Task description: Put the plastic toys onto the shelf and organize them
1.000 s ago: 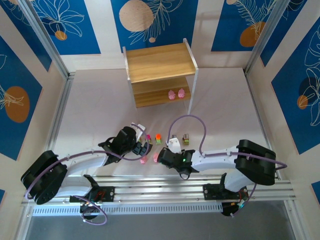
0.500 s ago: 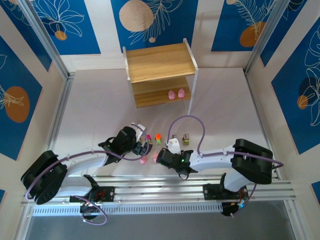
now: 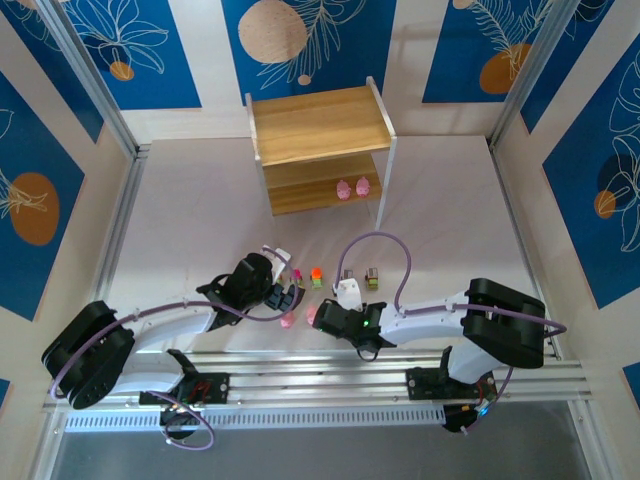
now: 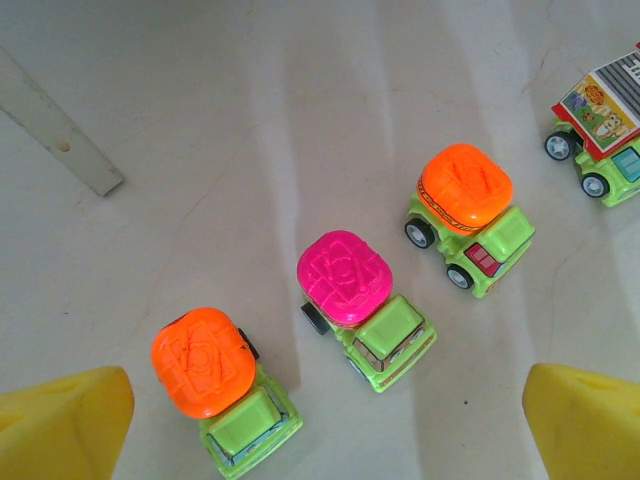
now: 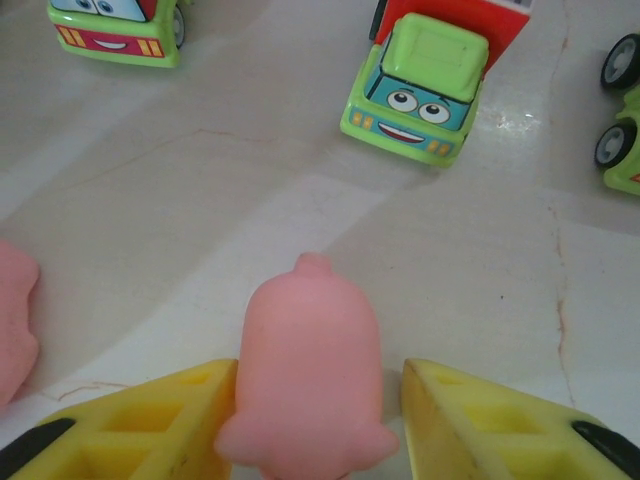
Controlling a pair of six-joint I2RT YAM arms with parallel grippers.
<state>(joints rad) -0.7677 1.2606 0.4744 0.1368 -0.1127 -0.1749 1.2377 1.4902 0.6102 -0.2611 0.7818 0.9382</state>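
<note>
A pink blob toy [image 5: 310, 370] lies on the table between my right gripper's [image 5: 320, 420] yellow fingers. The left finger [image 5: 150, 420] touches it and the right finger [image 5: 500, 420] stands a narrow gap away. From above, that gripper [image 3: 318, 314] is near the table's front. My left gripper [image 4: 330, 440] is open and hovers over three green cars: an orange-topped one [image 4: 205, 362], a magenta-topped one [image 4: 345, 280] and another orange-topped one [image 4: 465, 190]. The wooden shelf [image 3: 320, 125] stands at the back, with two pink toys [image 3: 353, 187] on its lower tier.
A second pink toy [image 5: 15, 320] lies just left of the right gripper, also visible from above [image 3: 288, 320]. Two green cars with faces [image 5: 425, 75] [image 5: 115, 25] stand beyond it. Open tabletop separates the toys from the shelf. A metal rail [image 3: 320, 365] runs along the near edge.
My right gripper's jaws have narrowed around the pink toy and that arm has eased slightly down. The left arm has not moved.
</note>
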